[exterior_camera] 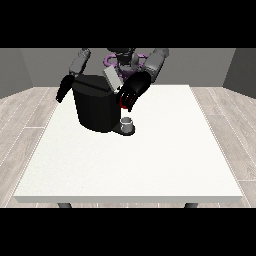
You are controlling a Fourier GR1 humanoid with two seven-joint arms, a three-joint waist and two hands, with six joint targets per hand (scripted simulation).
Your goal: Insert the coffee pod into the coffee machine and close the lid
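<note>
Landmark: the black coffee machine (96, 107) stands on the far left part of the white bench (130, 160), close to the robot.
Hand at the view's left: it (63, 89) hangs just left of the machine's top corner, near the machine's side; whether it touches I cannot tell, nor how its fingers lie.
Machine top: a dark slot line runs across the top face.
Lid: the grey lid (111, 78) stands tilted up at the machine's right rear edge, so the machine is open.
Hand at the view's right: it (132, 92) hovers just right of the machine's upper right corner, palm down, its fingers (127, 102) curled downward.
Pod holder: a small red patch (123, 102) shows behind those curled fingers, the machine's fixed pod holder, above the machine's base and just beside the open top.
Cup: a small grey cup (128, 123) stands on the machine's base plate at its lower right, directly below that hand and apart from it.
</note>
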